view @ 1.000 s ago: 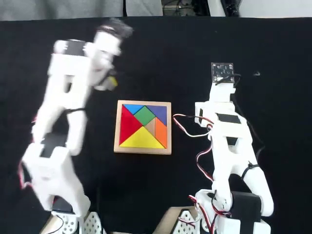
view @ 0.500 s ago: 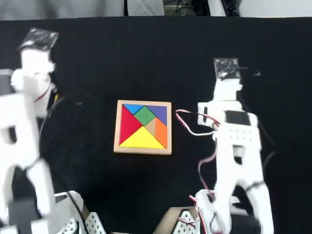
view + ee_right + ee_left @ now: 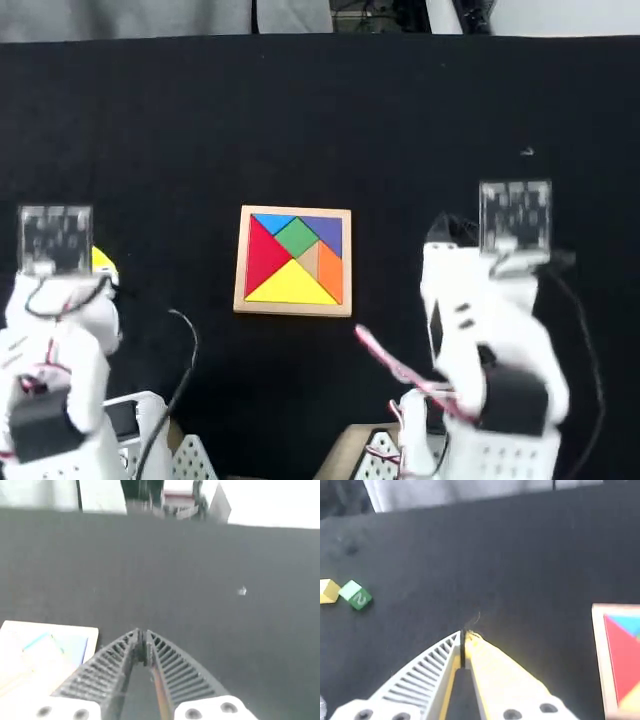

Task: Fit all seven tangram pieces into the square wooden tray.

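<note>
From above, the square wooden tray (image 3: 293, 212) lies flat at the middle of the black tabletop (image 3: 400, 120). All seven pieces sit inside its rim:
- a red triangle (image 3: 264, 258)
- a yellow triangle (image 3: 292, 287)
- a green square (image 3: 297, 236)
- a blue triangle (image 3: 273, 221)
- a purple piece (image 3: 329, 231)
- an orange triangle (image 3: 332, 273)
- a small tan triangle (image 3: 309, 262)

Bare cloth runs round the tray on every side, widest toward the far edge. The left arm (image 3: 60, 340) and right arm (image 3: 490, 330) are folded low at the near corners, well apart from the tray. A red-and-white cable (image 3: 392, 365) loops out from the right arm toward the tray's near corner without touching it. Both arm bases are cut off by the frame's lower edge.

From the left wrist, the left end effector (image 3: 465, 636) has its white ribbed finger and yellow finger pressed together at the tips, with nothing between them. It hangs over open cloth. One corner of the tray enters at the frame edge, and the red piece and a sliver of blue are cut off there. Well away on the other side, a green cube (image 3: 356, 596) and a yellow cube (image 3: 327, 591) lie just beside each other, the yellow one partly cropped.

From the right wrist, the right end effector (image 3: 142, 641) is likewise closed tip to tip and empty. The tray's rim lies off to one side, partly hidden behind one finger, and the pieces inside cannot be told apart. A small pale speck (image 3: 242, 591) lies on the cloth farther off.
</note>
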Controlling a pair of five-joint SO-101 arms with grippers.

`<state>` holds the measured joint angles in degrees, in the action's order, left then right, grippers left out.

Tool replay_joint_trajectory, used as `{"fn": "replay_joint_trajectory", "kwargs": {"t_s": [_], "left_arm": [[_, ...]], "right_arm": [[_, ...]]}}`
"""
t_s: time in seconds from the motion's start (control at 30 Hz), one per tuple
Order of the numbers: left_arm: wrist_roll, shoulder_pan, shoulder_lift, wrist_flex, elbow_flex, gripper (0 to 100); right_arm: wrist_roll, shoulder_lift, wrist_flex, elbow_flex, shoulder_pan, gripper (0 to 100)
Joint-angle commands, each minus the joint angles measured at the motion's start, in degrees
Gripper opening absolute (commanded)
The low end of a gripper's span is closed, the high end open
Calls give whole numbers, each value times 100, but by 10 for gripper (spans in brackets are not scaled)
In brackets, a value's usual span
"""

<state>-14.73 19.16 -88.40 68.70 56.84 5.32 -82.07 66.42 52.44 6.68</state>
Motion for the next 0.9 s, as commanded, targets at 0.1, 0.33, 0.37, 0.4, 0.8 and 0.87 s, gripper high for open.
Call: {"fn": "replay_joint_trajectory", "kwargs": {"t_s": [0.1,0.33,0.37,0.4,0.8,0.87], "left_arm": [[352,-760,-1020,-826,1385,30],[844,-1077,-1020,-2629,3248,30],[853,-1077,-1020,-2708,3442,30],[862,-1068,-1029,-2699,3591,30],[826,-901,-1029,-1855,4092,30],[826,-927,-1029,-1793,4092,30]], "right_arm": [[26,-1464,-615,1182,-44,16],[-9,-2721,-932,2501,-26,162],[-18,-2659,-923,2554,-26,181],[-18,-2589,-914,2571,-26,189],[0,-2633,-1600,4444,-35,155],[-18,-2651,-1407,4409,-26,155]]}}
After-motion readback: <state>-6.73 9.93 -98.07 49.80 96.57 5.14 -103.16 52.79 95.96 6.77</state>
